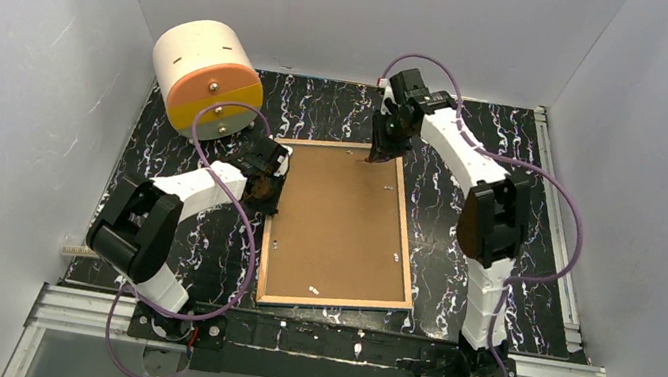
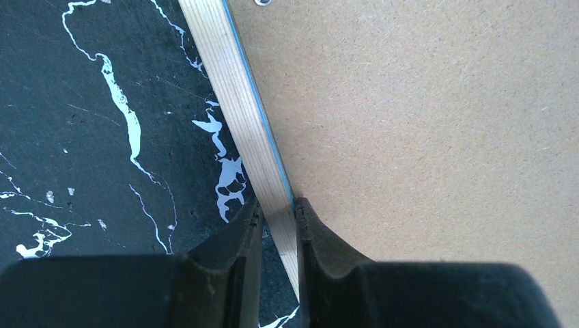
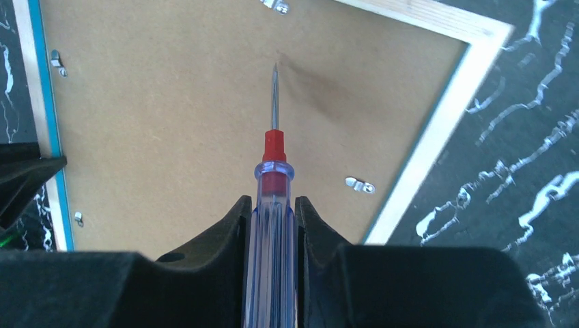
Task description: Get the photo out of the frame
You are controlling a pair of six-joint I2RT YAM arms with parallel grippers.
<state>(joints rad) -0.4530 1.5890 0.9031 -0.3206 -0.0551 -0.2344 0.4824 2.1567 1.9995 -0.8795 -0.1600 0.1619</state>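
left tool (image 2: 278, 213) clamped on frame (image 2: 235, 96), brown backing board (image 2: 423, 137) inside it, marbled table (image 2: 82, 150) outside

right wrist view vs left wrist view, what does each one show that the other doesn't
Only the right wrist view: the right hand gripping a screwdriver with a clear handle and red collar, its tip down at the backing board, plus small metal clips and a corner of the frame.
Only the left wrist view: a close-up of the left hand closed on the frame's wooden rail, one finger on each side.
Both: the brown backing board, the frame's pale wood with a blue line, and the black marbled table.
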